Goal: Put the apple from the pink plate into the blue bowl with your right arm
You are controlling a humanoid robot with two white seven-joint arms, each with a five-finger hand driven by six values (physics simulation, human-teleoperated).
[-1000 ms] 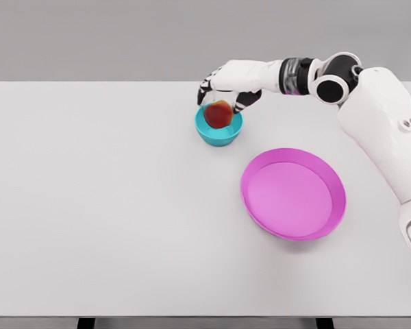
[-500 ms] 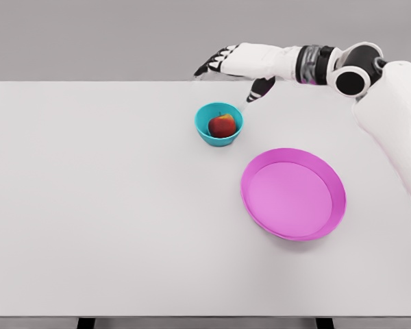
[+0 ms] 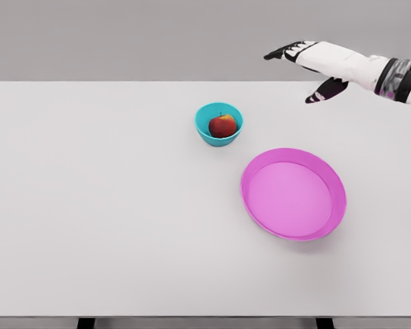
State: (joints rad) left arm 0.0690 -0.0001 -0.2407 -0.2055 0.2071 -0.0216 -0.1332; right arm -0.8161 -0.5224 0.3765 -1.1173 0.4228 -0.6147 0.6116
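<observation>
A red apple [image 3: 223, 126] rests inside the small blue bowl [image 3: 207, 133] near the table's far middle. The pink plate [image 3: 293, 229] lies to the bowl's lower right with nothing on it. My right hand [image 3: 300, 67] hovers high at the upper right, well away from the bowl, fingers spread and holding nothing. Its arm comes in from the right edge. No left arm shows.
The white table [image 3: 109, 205] stretches wide to the left and front. Its far edge runs just behind the bowl, with a grey wall beyond.
My right hand let go of the apple into the blue bowl, then lifted and drew back to the right. The apple now sits still in the bowl.
</observation>
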